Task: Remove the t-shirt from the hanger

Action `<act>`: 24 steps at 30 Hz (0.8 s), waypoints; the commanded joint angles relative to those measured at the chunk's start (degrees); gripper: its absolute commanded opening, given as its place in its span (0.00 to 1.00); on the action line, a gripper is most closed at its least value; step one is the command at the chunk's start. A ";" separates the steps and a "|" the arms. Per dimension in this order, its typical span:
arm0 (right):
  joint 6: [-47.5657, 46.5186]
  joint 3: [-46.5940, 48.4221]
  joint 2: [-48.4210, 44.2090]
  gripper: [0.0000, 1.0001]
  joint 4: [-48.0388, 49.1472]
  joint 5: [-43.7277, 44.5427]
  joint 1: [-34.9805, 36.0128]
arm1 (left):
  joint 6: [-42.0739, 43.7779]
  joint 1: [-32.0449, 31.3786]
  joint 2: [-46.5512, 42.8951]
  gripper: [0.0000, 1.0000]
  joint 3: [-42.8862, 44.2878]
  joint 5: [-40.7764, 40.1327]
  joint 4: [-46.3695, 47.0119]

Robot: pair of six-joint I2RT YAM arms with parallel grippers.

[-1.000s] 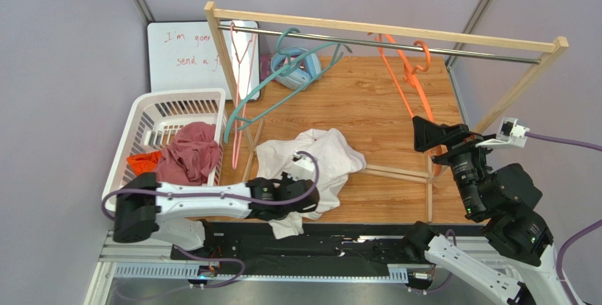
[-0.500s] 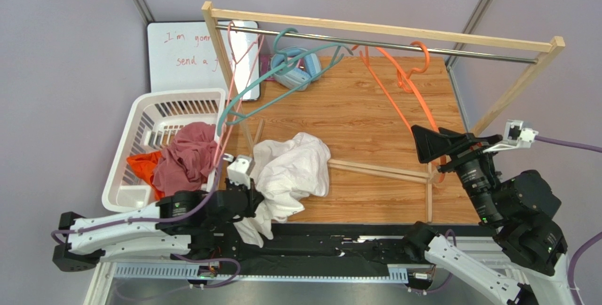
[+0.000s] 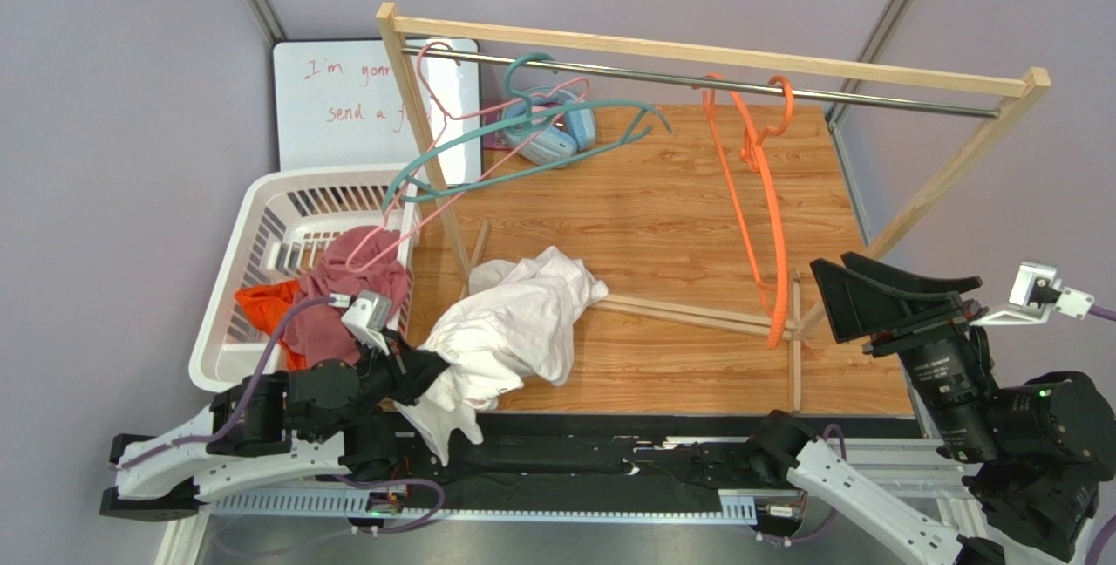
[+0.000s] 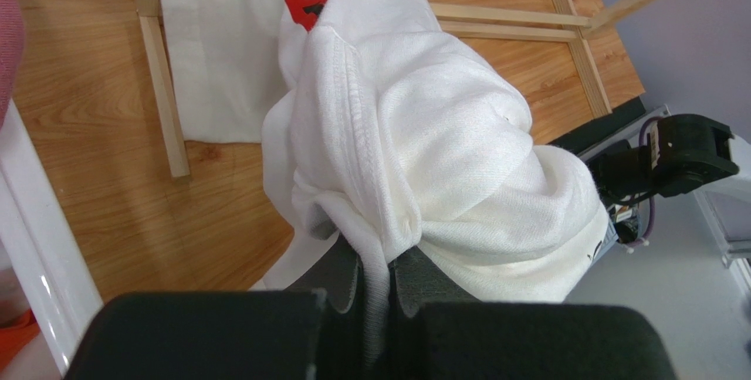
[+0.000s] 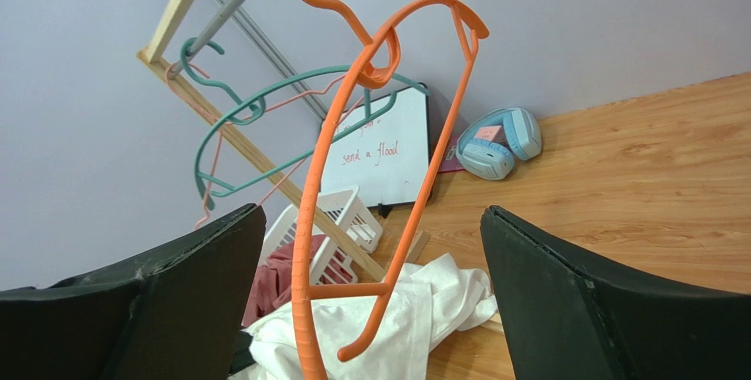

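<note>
Top view: white cotton t-shirt [image 3: 511, 323] is bunched on the wooden counter [image 3: 681, 212], near-left, one end trailing over the near edge. Orange plastic hanger [image 3: 757, 199] hangs bare on the metal rail [image 3: 786, 84], well apart from the shirt. My left jaws sit at the shirt's near end. My right jaws are out at the right edge, clear of everything.

Left wrist: left jaws pinching a fold of the shirt [image 4: 423, 142]. Part of the cloth lies across a wooden base strip [image 4: 163, 81].

Right wrist: right jaws spread, nothing between them. Hanger [image 5: 353, 160] is empty in front, with the shirt [image 5: 388, 323] on the counter below.

Read: shirt looks off the hanger, so the main job is done. Left to do is likely just releasing my left pinch.
</note>
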 commanded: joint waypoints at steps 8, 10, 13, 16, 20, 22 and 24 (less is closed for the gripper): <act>0.76 1.06 -2.62 1.00 0.75 0.94 -0.17 | -0.66 -0.24 -8.95 0.00 2.72 2.58 0.46; 0.76 1.32 -2.71 1.00 0.57 0.94 -0.17 | 0.21 -0.16 -11.85 0.00 3.94 1.35 0.11; 0.76 1.59 -2.97 1.00 0.31 0.94 -0.17 | -0.92 -0.24 -11.96 0.00 7.01 -4.00 -4.08; 0.76 1.85 -3.50 1.00 0.14 1.21 -0.17 | -3.29 -0.16 -7.93 0.00 11.58 -9.72 -9.37; 0.41 2.64 -3.85 1.00 -0.65 1.73 -0.26 | -10.92 -0.24 -2.20 0.00 16.95 -18.68 -16.49; 0.23 3.17 -4.20 1.00 -1.01 2.00 -0.17 | -11.74 -0.24 -0.19 0.00 19.15 -23.95 -16.95; 0.14 3.43 -4.55 1.00 -1.18 2.17 -0.08 | -10.34 -0.24 0.96 0.00 20.12 -29.90 -14.68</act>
